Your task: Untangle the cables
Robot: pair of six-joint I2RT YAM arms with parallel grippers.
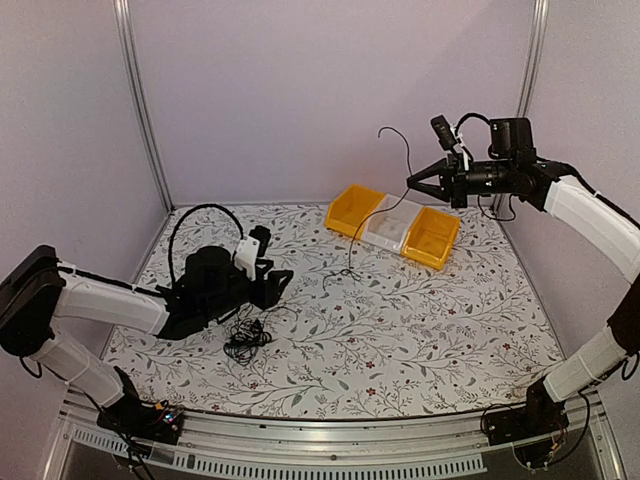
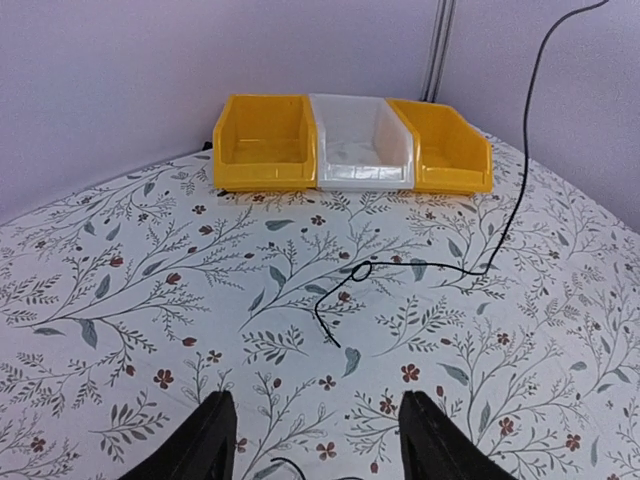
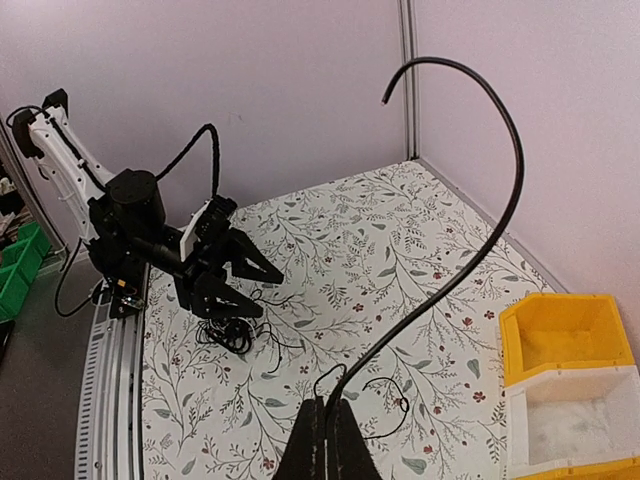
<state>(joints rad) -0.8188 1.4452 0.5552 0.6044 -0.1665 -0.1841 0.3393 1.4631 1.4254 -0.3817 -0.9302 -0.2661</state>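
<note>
Bins (image 1: pixel 393 225) behind hanging cable (image 3: pixel 519 175); clump (image 1: pixel 246 340) well apart.

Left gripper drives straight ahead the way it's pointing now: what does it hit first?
Probably the cable lying ahead of the left gripper; behind it, the white bin. Height is unclear: the gripper may pass over the cable.

No legible text — no labels, numbers.

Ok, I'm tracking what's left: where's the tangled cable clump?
Top view: the tangled cable clump lies on the table, left side, just nearer the front edge than the open left pincer, far from the bins.
</note>
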